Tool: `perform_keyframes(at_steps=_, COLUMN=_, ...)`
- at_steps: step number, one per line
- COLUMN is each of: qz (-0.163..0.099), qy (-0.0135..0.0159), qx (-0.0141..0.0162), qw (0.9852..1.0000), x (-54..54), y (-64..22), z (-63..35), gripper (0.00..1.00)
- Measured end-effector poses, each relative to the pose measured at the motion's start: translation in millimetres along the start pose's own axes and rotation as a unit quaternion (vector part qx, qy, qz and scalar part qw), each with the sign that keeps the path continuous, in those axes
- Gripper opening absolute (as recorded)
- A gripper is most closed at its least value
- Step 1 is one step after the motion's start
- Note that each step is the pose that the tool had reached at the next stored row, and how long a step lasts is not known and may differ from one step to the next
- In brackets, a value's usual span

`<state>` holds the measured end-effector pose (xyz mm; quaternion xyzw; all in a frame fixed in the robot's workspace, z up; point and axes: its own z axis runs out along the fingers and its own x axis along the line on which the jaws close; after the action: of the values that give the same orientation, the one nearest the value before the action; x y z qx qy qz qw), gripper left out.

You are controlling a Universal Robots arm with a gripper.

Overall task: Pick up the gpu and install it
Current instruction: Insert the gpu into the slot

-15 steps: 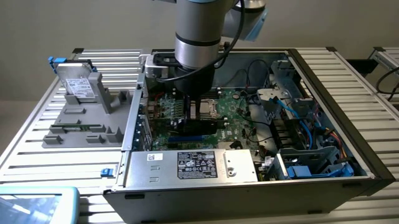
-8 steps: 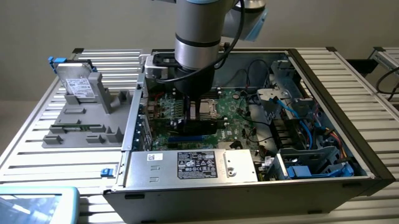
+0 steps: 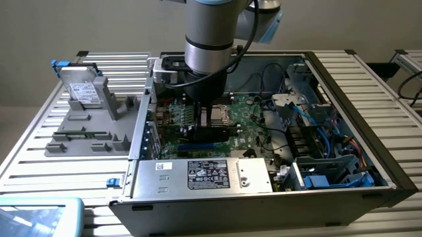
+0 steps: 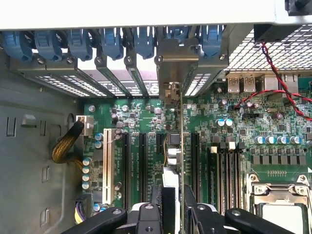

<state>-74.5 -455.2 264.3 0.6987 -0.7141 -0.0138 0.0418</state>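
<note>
Gpu position: the gpu stands on edge inside the open computer case, upright over the motherboard. In the wrist view it appears as a thin line running from the gripper toward the rear wall.
End bracket: its silver end bracket sits against the row of rear slot openings, under the blue retaining clips.
Seating: the card's lower edge is among the dark expansion slots. Whether the connector has entered a slot is hidden by the card itself.
Gripper: the gripper is clamped on the gpu, one of its dark fingers on each face near the card's top edge.
Arm: the arm reaches straight down into the case, between the rear wall and the processor socket.
Handling: probably light and stiff, but fragile. The board is thin and carries small parts, so bending or side load could harm it.
Where to hold: the flat faces near the upper edge look best, as gripped now, well away from the connector edge and the bracket.
Risk: any tilt could jam the connector against the slot lips or snag the bracket on the rear frame.
Nearby: a white slot lies beside the dark ones, and red and black wires run near the rear ports.
</note>
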Motion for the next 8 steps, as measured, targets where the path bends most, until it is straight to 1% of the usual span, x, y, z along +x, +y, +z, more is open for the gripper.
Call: perform_keyframes(at_steps=8, qz=0.0, qy=0.0001, qx=-0.0002, qw=1.0, x=-0.8, y=0.7, z=0.7, gripper=0.28)
